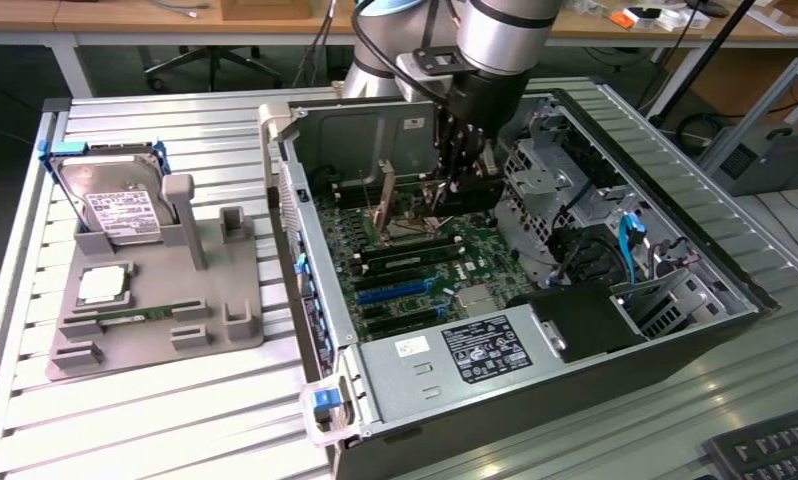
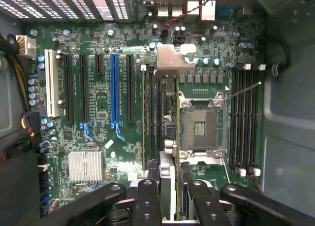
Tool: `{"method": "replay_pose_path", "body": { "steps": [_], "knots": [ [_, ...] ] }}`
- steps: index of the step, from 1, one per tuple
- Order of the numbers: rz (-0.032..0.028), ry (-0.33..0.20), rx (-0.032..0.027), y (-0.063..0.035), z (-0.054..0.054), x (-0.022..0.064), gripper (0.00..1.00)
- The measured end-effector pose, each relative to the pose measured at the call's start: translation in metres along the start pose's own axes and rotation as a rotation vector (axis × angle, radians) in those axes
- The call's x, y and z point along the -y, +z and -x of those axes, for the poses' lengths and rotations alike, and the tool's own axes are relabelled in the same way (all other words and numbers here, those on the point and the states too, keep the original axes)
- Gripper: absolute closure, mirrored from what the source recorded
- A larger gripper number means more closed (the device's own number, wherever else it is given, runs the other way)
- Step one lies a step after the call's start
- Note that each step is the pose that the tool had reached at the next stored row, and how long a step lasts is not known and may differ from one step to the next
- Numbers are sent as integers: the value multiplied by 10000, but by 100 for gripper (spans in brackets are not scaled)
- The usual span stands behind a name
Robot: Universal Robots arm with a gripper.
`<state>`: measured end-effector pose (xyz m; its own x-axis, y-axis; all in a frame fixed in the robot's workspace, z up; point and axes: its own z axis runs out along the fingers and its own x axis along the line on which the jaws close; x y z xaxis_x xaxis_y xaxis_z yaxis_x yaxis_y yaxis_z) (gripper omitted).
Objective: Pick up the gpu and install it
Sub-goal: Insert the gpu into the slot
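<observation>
The silver robot arm reaches down into the open black computer case (image 1: pixel 719 300), which lies on its side on the ribbed metal tabletop (image 1: pixel 172 420). The black fingers (image 2: pixel 147 201) are closed on the gpu (image 2: pixel 167 172), a thin, flat expansion card with a dark board and a silvery metal edge, held on edge between them. In the exterior view the gripper (image 1: pixel 455 185) hangs just above the green motherboard (image 1: pixel 426 260), and the card (image 1: pixel 388 195) extends below and beside the fingers, its lower edge close to the board near the middle of the case; whether it touches a slot cannot be told. In the wrist view the card runs straight out from between the fingers, edge-on, over the strip of motherboard (image 2: pixel 98 103) between the row of long black and blue expansion slots (image 2: pixel 114 90) to one side of the fingers and the square silver processor socket (image 2: pixel 201 125) to the other. The black memory slots (image 2: pixel 243 117) lie beyond the socket, further from the fingers. A small finned silver heatsink (image 2: pixel 85 165) sits near the fingers on the expansion-slot side. Well apart from the fingers, outside the case on the exterior view's left, a grey plastic parts holder (image 1: pixel 226 300) stands on the tabletop and carries a boxy silver hard drive with a white label (image 1: pixel 116 205), a square silver processor (image 1: pixel 102 285) and a short narrow green memory stick (image 1: pixel 126 318).
</observation>
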<state>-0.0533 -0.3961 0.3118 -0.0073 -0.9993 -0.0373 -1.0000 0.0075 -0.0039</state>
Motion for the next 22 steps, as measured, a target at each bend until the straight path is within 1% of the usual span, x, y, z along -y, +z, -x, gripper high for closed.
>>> {"method": "replay_pose_path", "body": {
  "steps": [3,5,9,12,22],
  "knots": [
    [-12,350,-3,4,-2,0,73],
    [-16,420,-1,8,-3,-10,73],
    [-17,443,-3,9,-27,-47,73],
    [-18,444,-2,10,-76,-75,73],
    [-18,444,-2,12,-174,-80,73]
  ]
}}
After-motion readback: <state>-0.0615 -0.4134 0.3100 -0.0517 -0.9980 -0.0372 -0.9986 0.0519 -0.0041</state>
